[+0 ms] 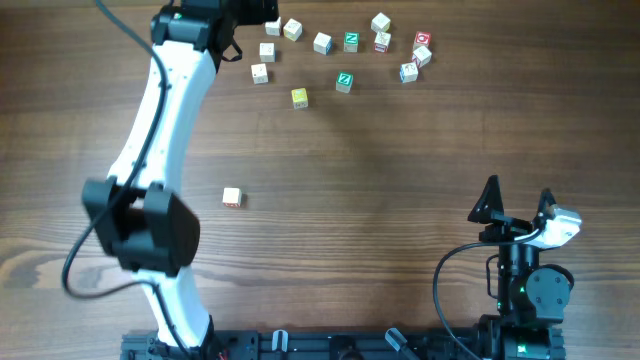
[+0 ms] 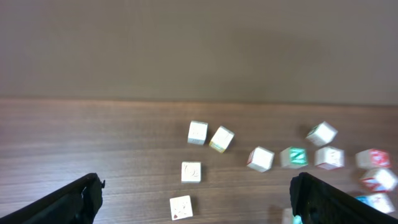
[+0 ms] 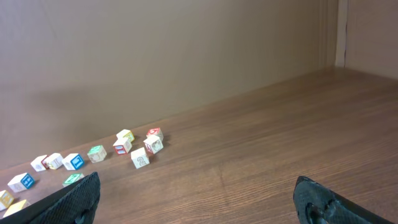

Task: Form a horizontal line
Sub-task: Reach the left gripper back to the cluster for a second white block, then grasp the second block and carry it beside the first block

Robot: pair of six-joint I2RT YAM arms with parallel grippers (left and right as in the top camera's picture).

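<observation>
Two fingers of the left gripper (image 2: 196,190) stand spread, pinching nothing, above the scattered letter cubes (image 1: 322,42) at twelve o'clock. I judge it is choosing one; next it must descend and close. No horizontal line exists yet: a lone cube (image 1: 232,197) lies at nine o'clock from centre. The right gripper (image 1: 518,197), also spread, rests at four o'clock. Most letters are too small to read.

Overhead: left gripper (image 1: 250,12) partly cut by top edge. Lone cube (image 1: 232,197) marking too small to read, poss. red. L wrist cam: bluish cube (image 2: 378,199) half hidden behind finger (image 2: 348,202).
</observation>
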